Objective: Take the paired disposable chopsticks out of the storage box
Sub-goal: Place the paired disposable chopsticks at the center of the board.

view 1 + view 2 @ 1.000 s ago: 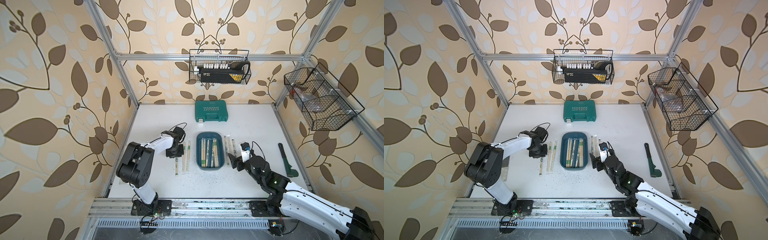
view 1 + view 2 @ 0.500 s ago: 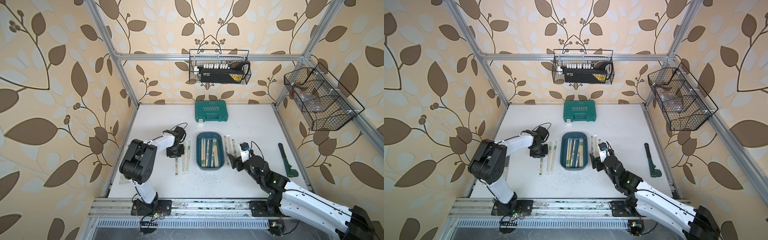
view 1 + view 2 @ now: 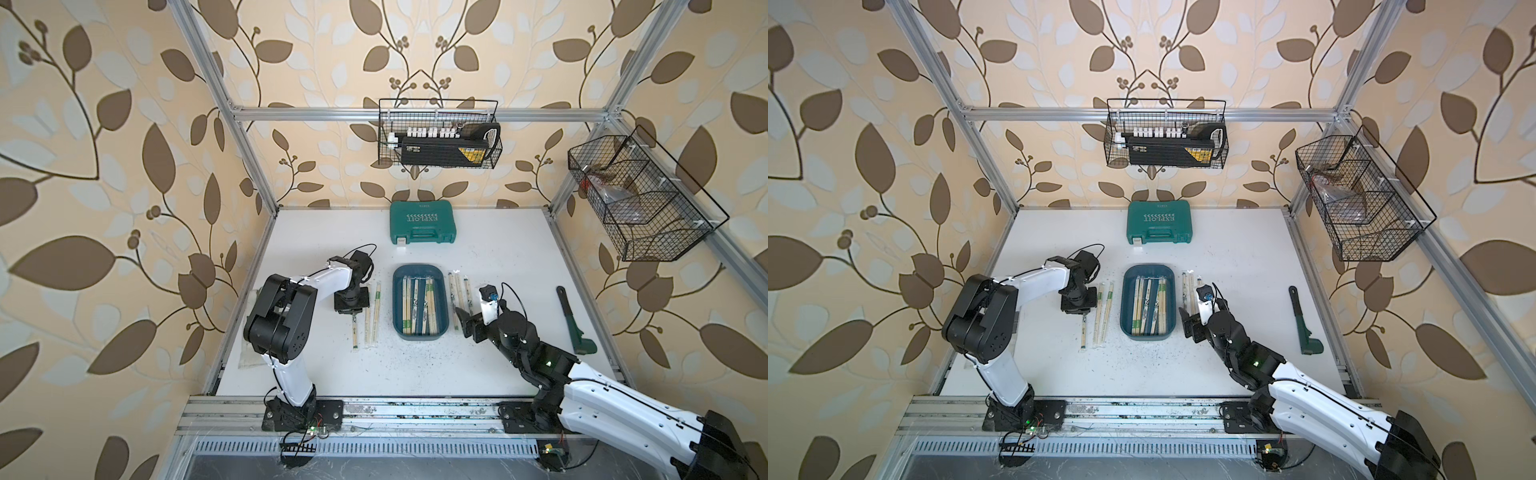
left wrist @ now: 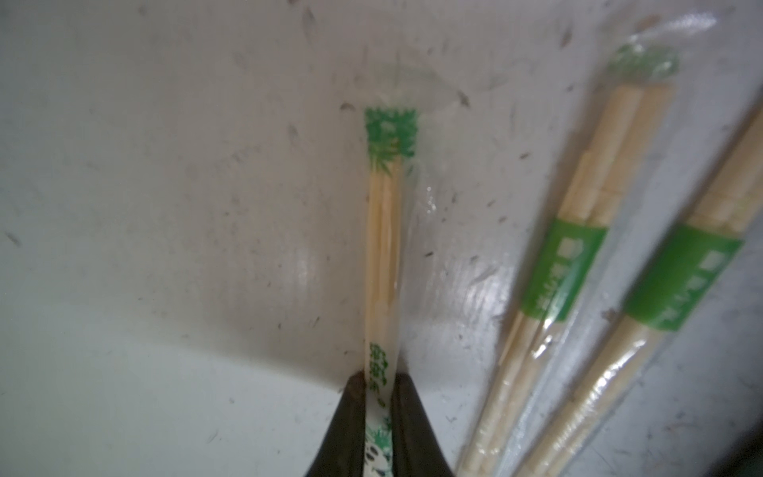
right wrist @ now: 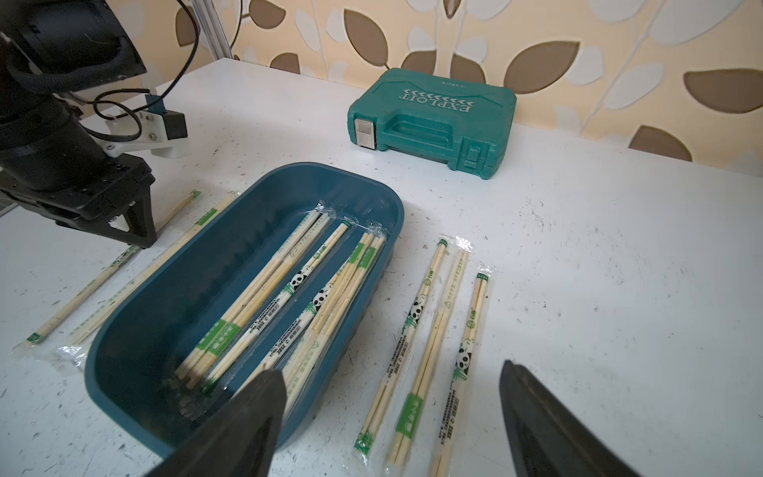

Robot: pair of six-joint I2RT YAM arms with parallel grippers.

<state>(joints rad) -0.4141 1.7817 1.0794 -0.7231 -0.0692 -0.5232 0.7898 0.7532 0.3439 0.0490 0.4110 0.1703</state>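
The storage box [image 3: 417,270], a dark teal tray, sits mid-table with several paired disposable chopsticks [image 3: 419,305] lying in it; the box [image 5: 173,297] and its pairs [image 5: 289,289] also show in the right wrist view. My left gripper [image 4: 380,376] is down on the table left of the box [image 3: 1148,270], shut on one wrapped pair [image 4: 382,247]. Two more pairs [image 4: 578,268] lie beside it. My right gripper [image 5: 388,371] hovers open and holds nothing, over three pairs [image 5: 433,322] on the table right of the box. Both top views show both grippers, left [image 3: 353,309] and right [image 3: 467,322].
A green tool case [image 3: 423,222] stands behind the box. A dark green hand tool [image 3: 571,322] lies near the right edge. Wire baskets hang on the back wall [image 3: 438,139] and the right wall [image 3: 640,199]. Aluminium rails border the front.
The left arm's elbow has shifted slightly while its gripper stayed over the pair left of the box. The right arm has not moved.
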